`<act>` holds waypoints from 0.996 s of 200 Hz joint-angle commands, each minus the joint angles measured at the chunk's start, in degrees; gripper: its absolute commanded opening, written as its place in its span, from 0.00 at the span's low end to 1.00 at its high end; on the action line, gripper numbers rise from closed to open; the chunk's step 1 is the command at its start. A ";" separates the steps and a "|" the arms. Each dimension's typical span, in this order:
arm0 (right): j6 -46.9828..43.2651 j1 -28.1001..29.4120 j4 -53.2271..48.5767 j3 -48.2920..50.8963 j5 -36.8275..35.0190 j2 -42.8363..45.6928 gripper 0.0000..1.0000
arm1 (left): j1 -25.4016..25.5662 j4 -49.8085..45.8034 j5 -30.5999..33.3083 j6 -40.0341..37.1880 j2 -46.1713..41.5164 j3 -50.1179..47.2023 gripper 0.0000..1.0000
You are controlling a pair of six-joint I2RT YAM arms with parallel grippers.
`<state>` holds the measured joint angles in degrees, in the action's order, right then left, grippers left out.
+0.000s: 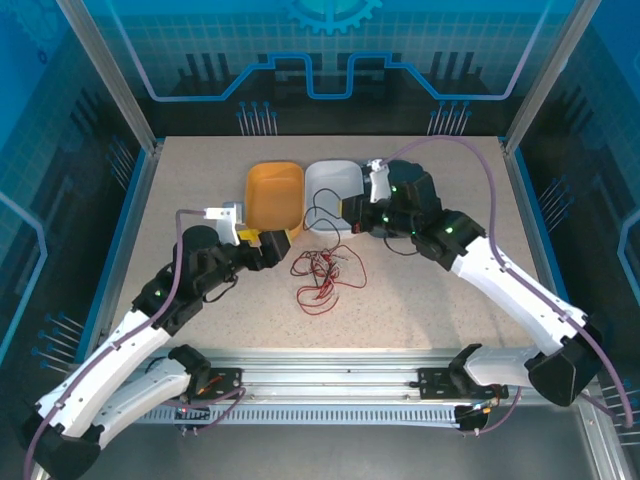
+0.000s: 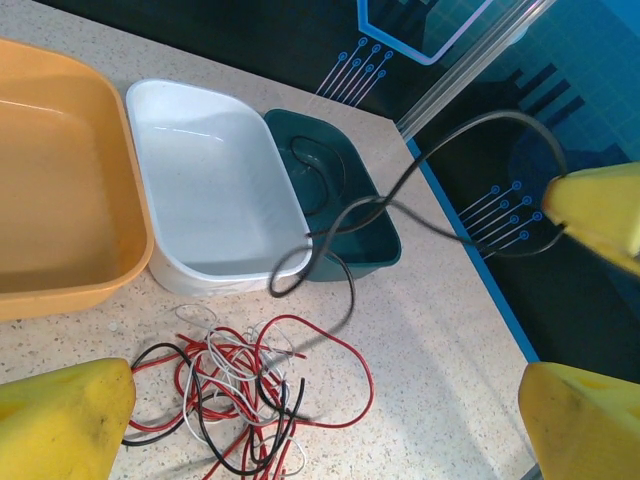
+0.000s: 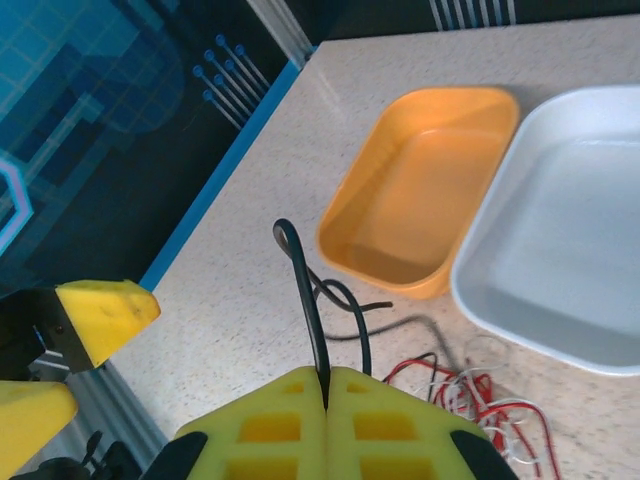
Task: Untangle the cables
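The right gripper (image 3: pixel 325 392) clenches a black cable (image 3: pixel 308 300) at the near side of the white bin (image 3: pixel 560 230); the left gripper (image 2: pixel 320 435) stands released, close by the red, black and white cable tangle (image 2: pixel 250 385), which lies on the table before that bin.

A speckled beige table (image 1: pixel 400 300) sits in the middle of a closed booth. Behind the table stands a translucent blue back panel (image 1: pixel 330 60) printed with circuit lines, with a gear emblem at its top. Slanted aluminium posts (image 1: pixel 108 75) rise from the table's far corners. Dark blue side panels (image 1: pixel 50 220) with the same line pattern close off the table's left and right. A blue strip (image 1: pixel 112 260) borders the table's side edges. A slotted metal rail (image 1: pixel 330 378) runs along the table's near edge. The light is even and cool.
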<state>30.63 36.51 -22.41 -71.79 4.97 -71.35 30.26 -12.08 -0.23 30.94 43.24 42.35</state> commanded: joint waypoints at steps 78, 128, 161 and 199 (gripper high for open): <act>-8.41 -8.66 -15.28 -11.49 -13.26 1.70 0.00 | 0.19 1.26 3.18 1.24 -0.67 -2.90 0.99; -13.28 -13.64 -17.12 -15.06 -20.58 -2.54 0.00 | 0.22 1.34 3.52 2.23 -0.37 -3.58 0.99; -14.70 -17.38 -16.02 -16.09 -20.62 -5.86 0.00 | 0.18 1.36 3.57 2.89 0.00 -4.02 0.99; -16.22 -20.46 -14.82 -16.72 -19.21 -9.89 0.00 | 0.22 0.62 4.13 3.34 -0.34 -4.19 0.99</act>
<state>16.62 17.89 -37.95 -86.39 -14.57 -79.24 30.26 -11.51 2.39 33.30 43.22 38.83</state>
